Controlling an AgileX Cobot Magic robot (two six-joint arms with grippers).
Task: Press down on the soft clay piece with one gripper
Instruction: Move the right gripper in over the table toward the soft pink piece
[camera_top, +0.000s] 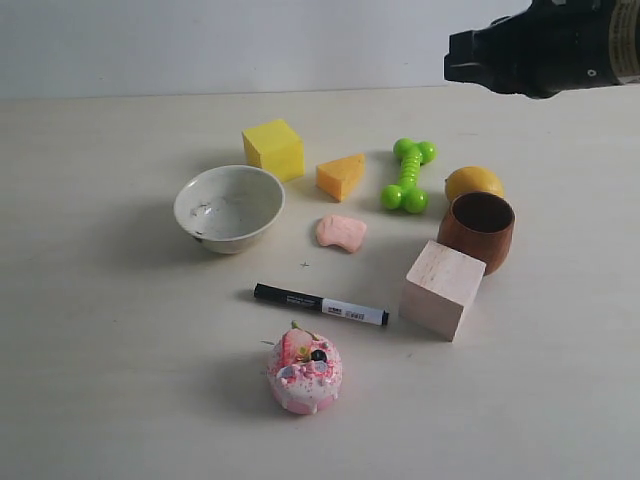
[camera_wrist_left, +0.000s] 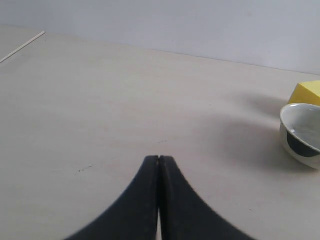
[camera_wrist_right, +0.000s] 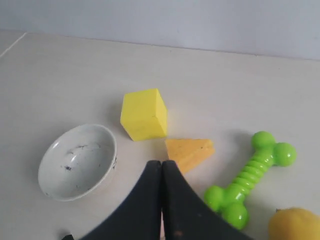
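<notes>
Your soft clay piece (camera_top: 341, 231) lies flat, long axis across the exterior view. Left gripper (camera_wrist_left: 159, 158) and right gripper (camera_wrist_right: 161, 163) are both pressed together; the right's fingers hide the clay.

This is looking like a robotics lab test station rather than a home or a shop. A plain pale bench (camera_top: 100, 400) is running up to a blank white wall (camera_top: 200, 40), with no furnishing around it. A black robot arm (camera_top: 545, 45) is hanging over the far right corner. Unrelated props are lying spread apart on the bench: a yellow cube (camera_top: 273, 148), an orange wedge (camera_top: 341, 176), a green bone-shaped toy (camera_top: 407, 175), a lemon (camera_top: 474, 181), a wooden cup (camera_top: 477, 232), a wooden block (camera_top: 442, 288), a marker (camera_top: 320, 304), a cake toy (camera_top: 304, 370), a white bowl (camera_top: 229, 207) and a soft clay piece (camera_top: 341, 231).
</notes>
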